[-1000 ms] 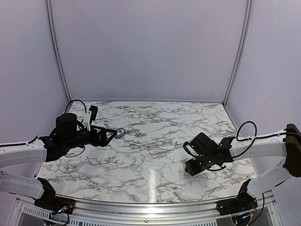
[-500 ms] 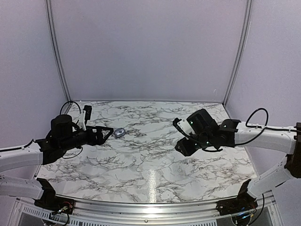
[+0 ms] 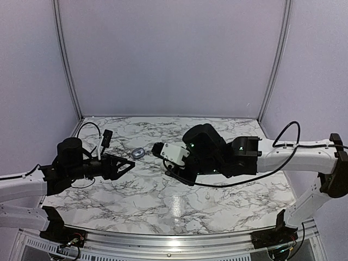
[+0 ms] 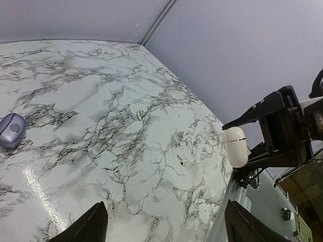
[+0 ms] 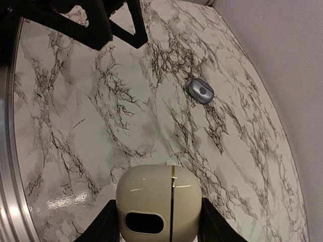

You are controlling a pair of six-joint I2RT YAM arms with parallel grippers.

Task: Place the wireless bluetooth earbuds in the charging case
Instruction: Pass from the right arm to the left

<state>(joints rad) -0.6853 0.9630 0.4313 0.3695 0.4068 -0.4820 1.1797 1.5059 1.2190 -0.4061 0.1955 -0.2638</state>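
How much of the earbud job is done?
Nothing is tucked in yet. The right gripper holds the closed cream case. The left gripper is open, empty. One earbud and the other earbud lie loose on the table, so opening the case and putting both in is left.

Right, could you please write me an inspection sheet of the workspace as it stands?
surface: marble-pattern tabletop, with a glare streak near the front.
job's things: cream charging case held in the right gripper; two earbuds loose and apart from it, one and the other.
clutter: a small lavender-grey gadget on the marble.
grippers: left gripper open, empty; right gripper above the table, shut on a cream egg-shaped case.
cables: black cable loops at each arm's wrist.
surroundings: plain pale walls; metal rail along the near edge.
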